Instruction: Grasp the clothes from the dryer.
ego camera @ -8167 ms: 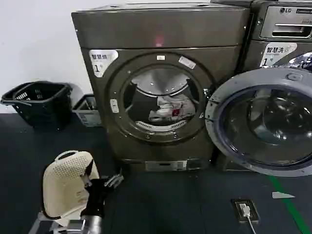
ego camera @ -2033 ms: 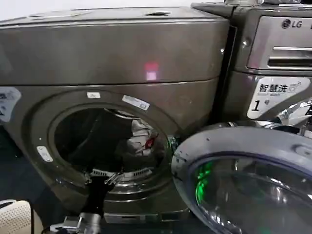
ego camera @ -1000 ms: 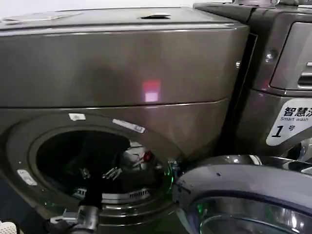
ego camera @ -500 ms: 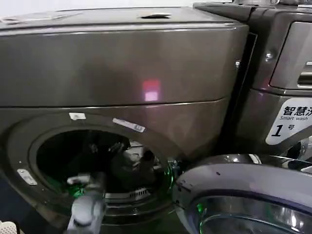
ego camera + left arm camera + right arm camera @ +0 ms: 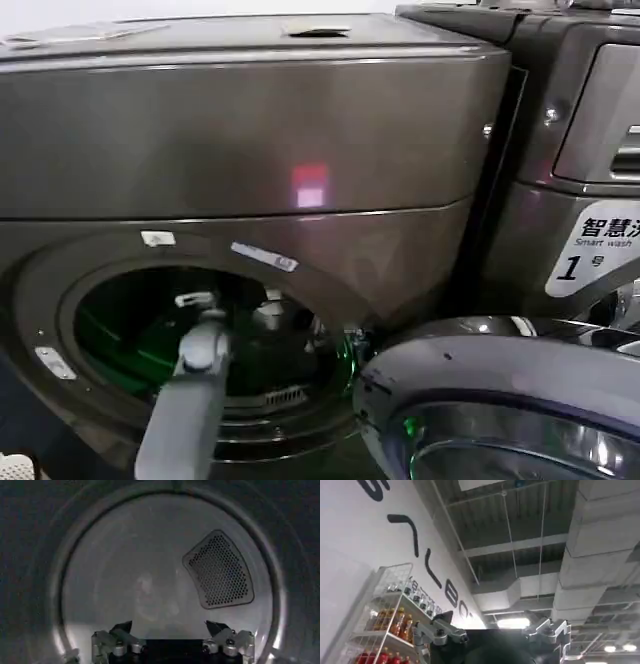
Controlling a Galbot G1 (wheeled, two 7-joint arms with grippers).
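The dryer [image 5: 300, 130] fills the head view, its round porthole open. My left arm [image 5: 185, 410] reaches through the porthole into the dark drum. A pale patch of the clothes [image 5: 268, 315] shows just right of the wrist. In the left wrist view my left gripper [image 5: 169, 626] is open, fingers spread wide with nothing between them. It faces the drum's back wall, where only faint pale reflections show, with no clothes in this view. My right gripper [image 5: 492, 620] is open and empty, pointing up at the ceiling.
The dryer's round door [image 5: 520, 400] hangs open at the lower right, close to the porthole rim. A second machine [image 5: 580, 120] with a "1" sticker stands to the right. A perforated vent panel [image 5: 220, 570] sits on the drum's back wall.
My left arm has pushed further through the porthole and risen inside the drum. The gripper now hides more of the clothes in the head view. A green glow lights the drum's left side.
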